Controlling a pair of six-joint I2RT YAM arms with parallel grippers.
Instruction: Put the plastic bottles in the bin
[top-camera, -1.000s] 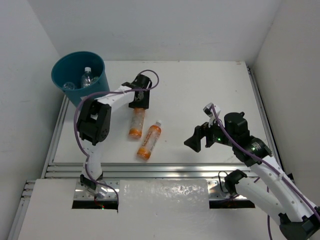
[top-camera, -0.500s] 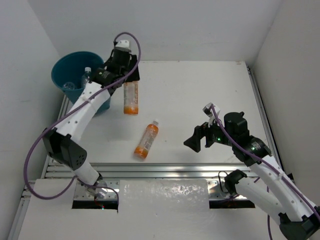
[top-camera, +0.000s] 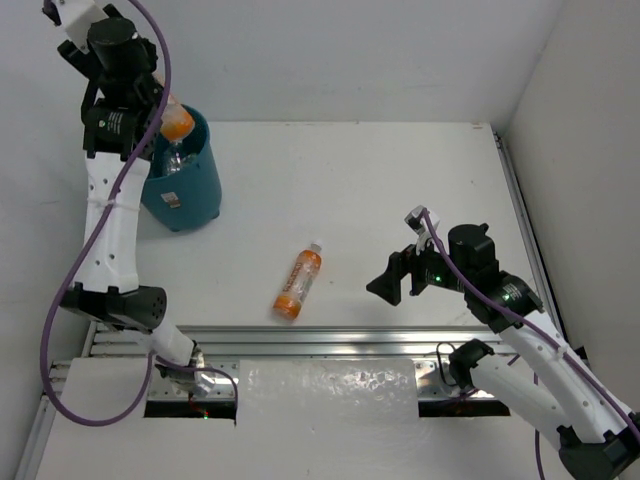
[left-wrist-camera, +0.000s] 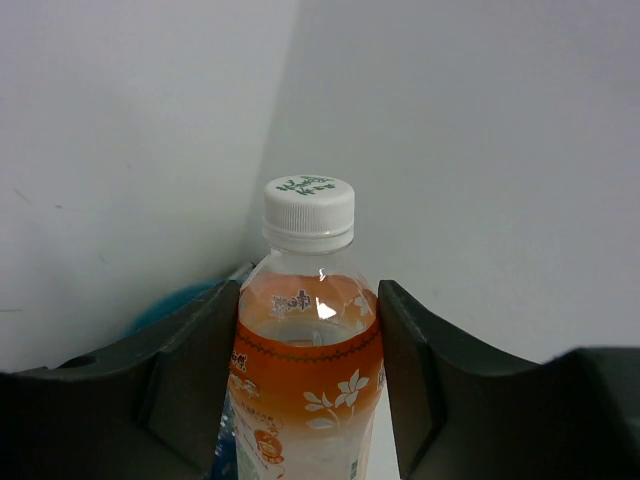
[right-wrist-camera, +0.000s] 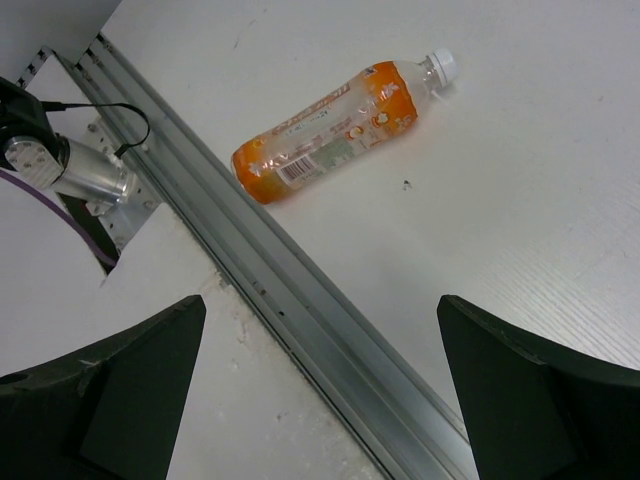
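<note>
My left gripper (top-camera: 155, 108) is raised at the far left, over the teal bin (top-camera: 190, 195), and is shut on an orange bottle (top-camera: 177, 123). In the left wrist view the fingers (left-wrist-camera: 190, 380) clamp that bottle (left-wrist-camera: 310, 370) by its body, white cap up, with a bit of the bin (left-wrist-camera: 165, 308) behind it. A clear bottle (top-camera: 174, 158) shows inside the bin. A second orange bottle (top-camera: 298, 281) lies on the table; it also shows in the right wrist view (right-wrist-camera: 335, 130). My right gripper (top-camera: 390, 283) is open and empty to its right, above the table.
Metal rails (right-wrist-camera: 300, 300) run along the table's near edge below the lying bottle. White walls stand close behind and left of the bin. The bin shows its side wall, as if tilted.
My left arm has lifted its orange bottle off the table and swung it up and left over the bin. The bin's side now shows more. The right arm has not moved.
</note>
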